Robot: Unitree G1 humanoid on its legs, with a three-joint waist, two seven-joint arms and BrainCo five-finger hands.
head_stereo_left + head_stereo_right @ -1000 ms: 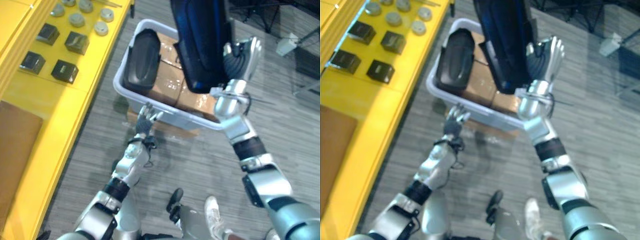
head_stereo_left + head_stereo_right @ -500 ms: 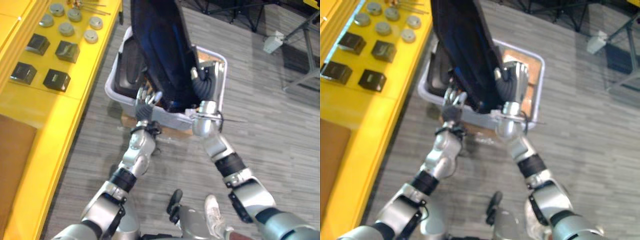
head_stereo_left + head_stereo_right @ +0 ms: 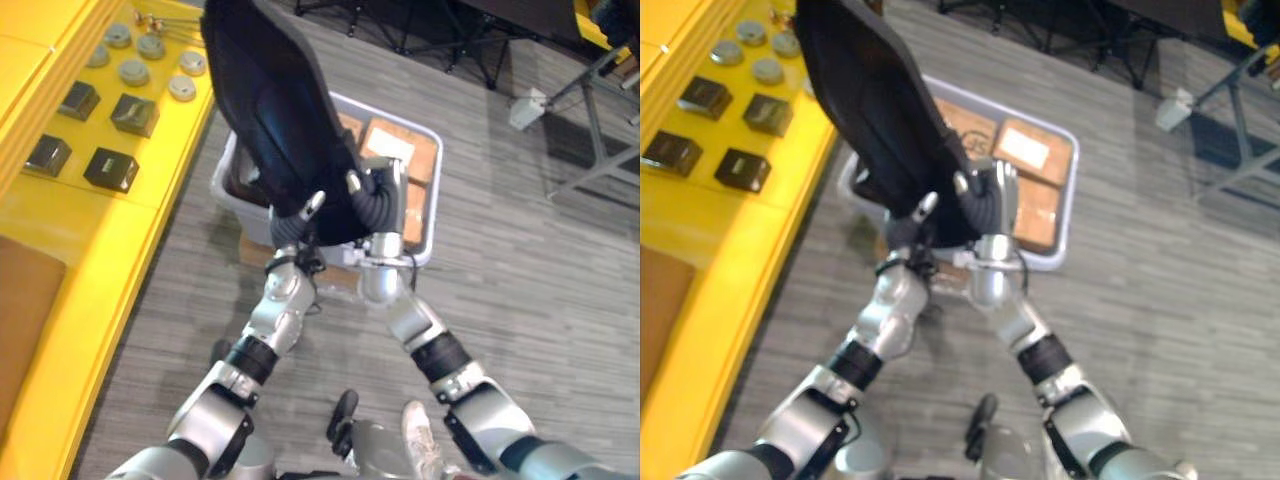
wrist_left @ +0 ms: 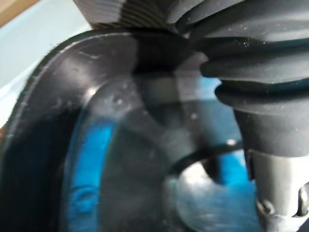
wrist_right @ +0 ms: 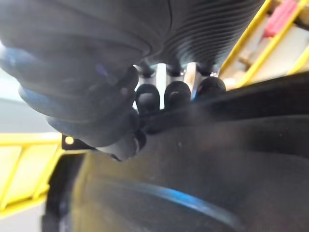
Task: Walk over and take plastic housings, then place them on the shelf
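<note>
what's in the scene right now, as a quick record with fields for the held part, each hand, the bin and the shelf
held item: black plastic housing, large, tilted, up above the bin
right hand: fingers curled over the housing's edge
left hand: at the housing's lower edge, grip unclear
bin: grey, on a cardboard box, cardboard boxes inside
shelf: yellow, on the robot's left, carries black blocks and grey discs
</note>
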